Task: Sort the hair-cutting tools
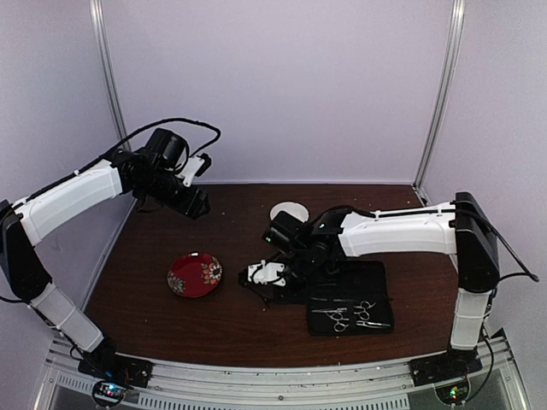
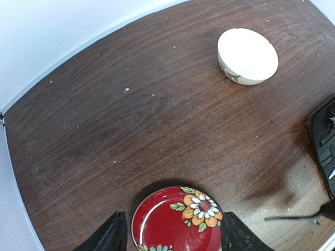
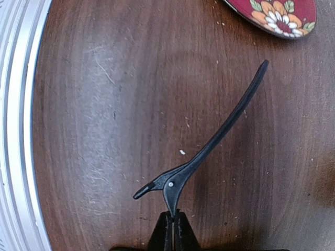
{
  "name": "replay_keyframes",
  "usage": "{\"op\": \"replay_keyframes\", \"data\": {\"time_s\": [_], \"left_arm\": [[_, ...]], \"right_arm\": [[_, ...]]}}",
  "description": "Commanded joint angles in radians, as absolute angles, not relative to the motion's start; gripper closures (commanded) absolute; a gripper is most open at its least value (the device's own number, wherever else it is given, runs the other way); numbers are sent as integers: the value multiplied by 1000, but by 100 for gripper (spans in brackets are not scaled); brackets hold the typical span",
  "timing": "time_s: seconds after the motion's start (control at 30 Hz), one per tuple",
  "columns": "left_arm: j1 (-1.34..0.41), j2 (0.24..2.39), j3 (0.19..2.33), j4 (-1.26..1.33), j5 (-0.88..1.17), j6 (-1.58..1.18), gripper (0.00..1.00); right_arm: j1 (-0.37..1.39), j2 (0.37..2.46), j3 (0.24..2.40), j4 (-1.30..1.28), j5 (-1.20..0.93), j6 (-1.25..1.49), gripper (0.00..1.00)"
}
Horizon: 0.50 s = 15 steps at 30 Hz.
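Observation:
My right gripper (image 3: 172, 215) is shut on the tail of a thin black stick-like clip (image 3: 220, 133), which points out over the brown table toward the red plate (image 3: 277, 15). From above, this gripper (image 1: 253, 278) is just left of the flat black case (image 1: 359, 282). Two silver scissors (image 1: 342, 318) (image 1: 370, 314) lie side by side on the case's near half. My left gripper (image 2: 172, 232) is open and hangs high over the plate (image 2: 175, 222), with nothing between its fingers (image 2: 112, 232). The clip's tip (image 2: 293, 217) shows at the lower right of the left wrist view.
A white bowl (image 1: 289, 211) stands at the back middle of the table and appears at the upper right (image 2: 247, 55) of the left wrist view. The metal rail of the table's near edge (image 3: 15, 104) runs close to the right gripper. Walls enclose the table on three sides.

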<state>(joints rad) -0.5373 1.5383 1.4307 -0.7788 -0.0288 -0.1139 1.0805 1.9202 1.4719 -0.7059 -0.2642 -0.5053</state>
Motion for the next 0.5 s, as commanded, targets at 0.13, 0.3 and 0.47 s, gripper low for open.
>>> {"op": "replay_keyframes", "data": {"time_s": [0.13,0.3,0.47], "left_arm": [[-528,1513,1424,-721,-9,-80,36],[-528,1517,1425,-723,3,-80,36],[-528,1513,1427,-723,37,-86,36]], "right_arm": [[950,2004,1489,-816,-552,-675,100],[944,2076,1569,-924,-520,-743,100],[898,2130,1649,-1010,-502,-786,99]]}}
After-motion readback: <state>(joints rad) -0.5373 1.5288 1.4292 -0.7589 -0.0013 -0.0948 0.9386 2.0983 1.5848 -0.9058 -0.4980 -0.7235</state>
